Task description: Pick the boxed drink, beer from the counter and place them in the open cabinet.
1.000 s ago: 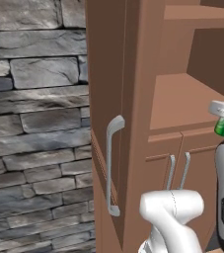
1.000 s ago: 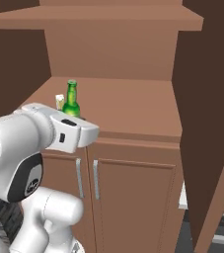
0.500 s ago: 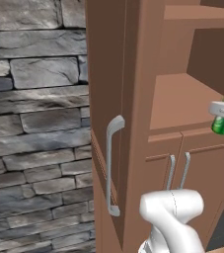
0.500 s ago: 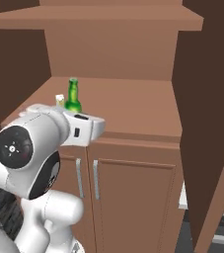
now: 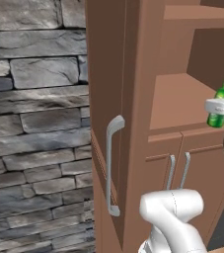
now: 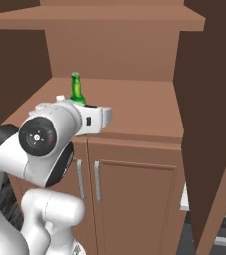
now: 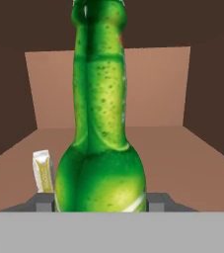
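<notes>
— Hand view first: where does the beer (image 7: 99, 148) sit against the tool (image 7: 99, 201)?

— Right in it. The bottle stands between the two dark fingertips (image 7: 43, 200), one on each side of its belly, filling the middle of that view. I take the tool to be closed on it, narrowed to the bottle's width, though actual contact at the pads is hidden under the glass.

— And its long axis?

— Upright, neck up, running along the view's height. In the left base view the beer (image 5: 222, 97) also stands vertical over the cabinet's (image 5: 133, 74) shelf, with the white hand crossing in front of its lower body.

— Is it down on the shelf yet?

— I cannot tell. The base is hidden by the hand in the right base view. From the right base view the bottle (image 6: 76, 89) is over the left part of the shelf, near the front edge.

— So what does the coming move turn on?

— The gap under the bottle, I'd judge: on over the shelf, still held, before any lowering.

— Anything close by?

— The carton (image 7: 44, 171) already stands on the shelf, behind and to the left of the bottle in the hand view, near but apart from it.

— How does the beer look?

— Bright green glass, speckled, long slim neck, a pale sliver of label low on the belly.
</notes>
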